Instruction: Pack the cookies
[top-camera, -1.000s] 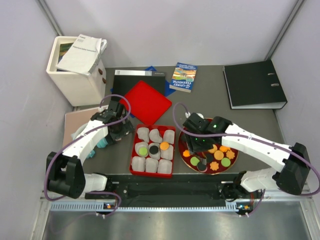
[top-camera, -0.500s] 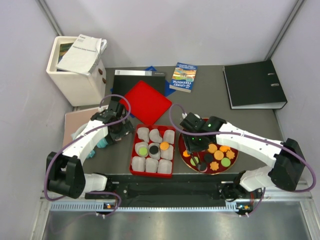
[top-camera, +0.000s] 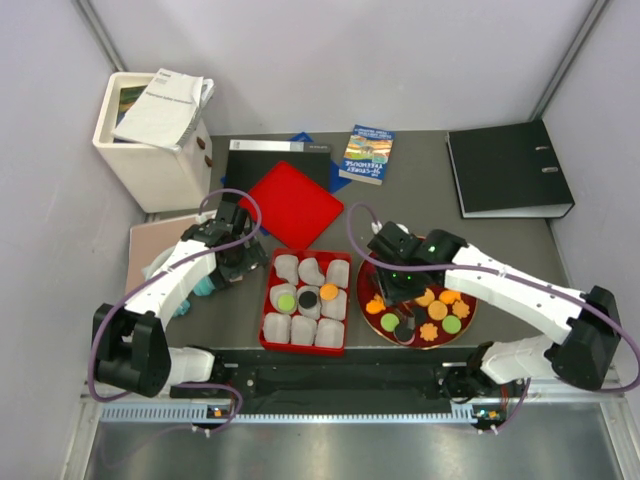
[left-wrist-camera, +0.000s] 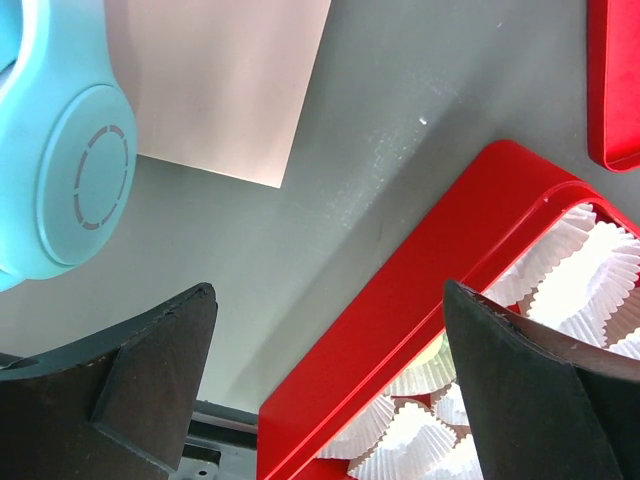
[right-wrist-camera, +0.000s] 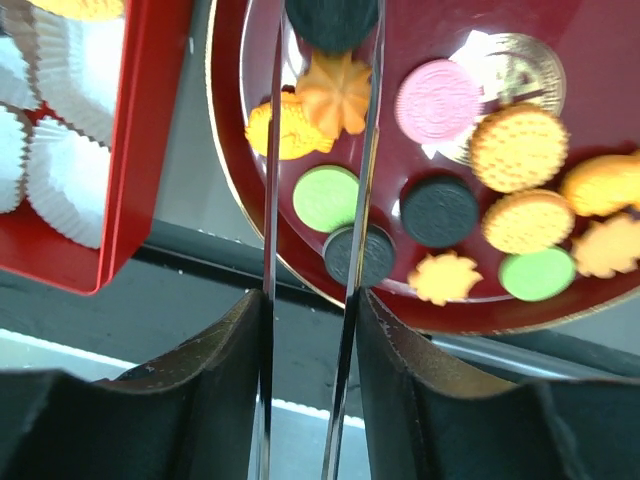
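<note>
Cookies (right-wrist-camera: 520, 147) hide behind the narrow right end effector (right-wrist-camera: 329, 35), possibly gripping one; left end effector (left-wrist-camera: 330, 355) wide.

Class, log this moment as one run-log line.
left gripper: open, near red tray | right gripper: narrow around black cookie over plate, grip unclear | packed: three cookies

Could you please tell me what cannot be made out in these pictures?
Top view: the right gripper covers part of the plate; cookies under it are hidden.
Right wrist view: whether its fingers grip the black cookie is unclear; the top edge cuts off that cookie.
Left wrist view: the red box runs off frame; its wall hides some liners.
Top view: a booklet hides what the white bin holds.
</note>
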